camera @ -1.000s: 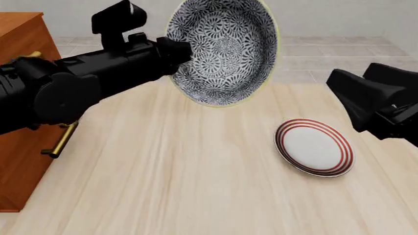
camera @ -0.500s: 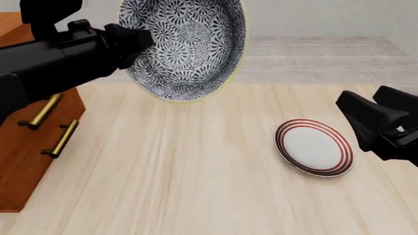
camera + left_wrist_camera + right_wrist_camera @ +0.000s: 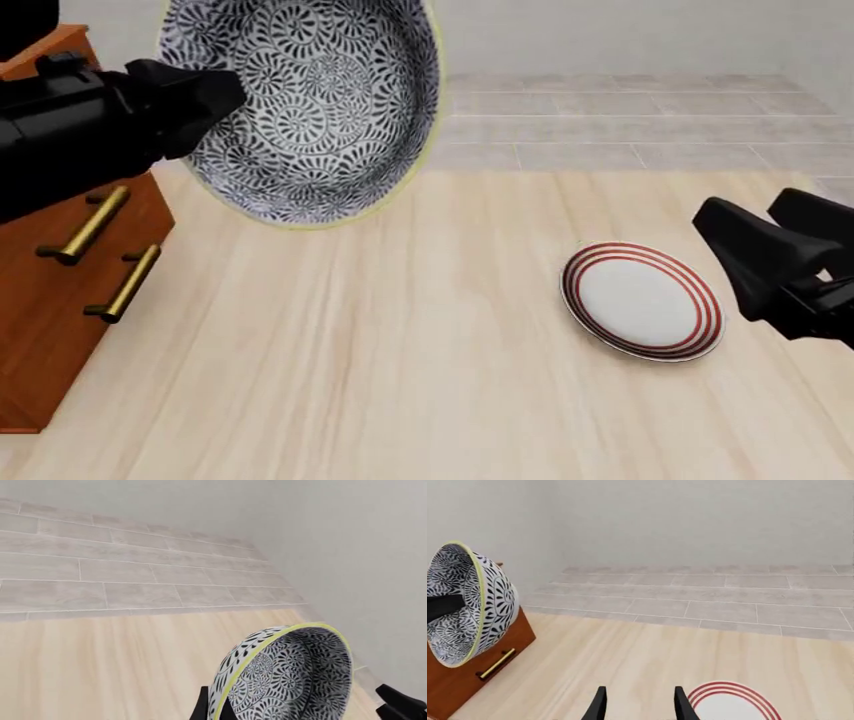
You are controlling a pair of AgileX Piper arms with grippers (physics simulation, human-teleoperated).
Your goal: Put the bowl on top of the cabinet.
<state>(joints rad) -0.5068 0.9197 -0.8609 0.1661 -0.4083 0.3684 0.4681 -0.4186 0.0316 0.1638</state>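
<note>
Nearest you on the right, your right gripper (image 3: pixel 781 262) hangs with its fingers parted and holding nothing, just beside the red-ringed plate (image 3: pixel 642 300) lying on the table (image 3: pixel 400 380). Farther off on the left, your left gripper (image 3: pixel 200 100) is clamped on the rim of the bowl (image 3: pixel 304 105), which is held up in the air, tipped on edge, beside the cabinet (image 3: pixel 54 300) and level with its top.
</note>
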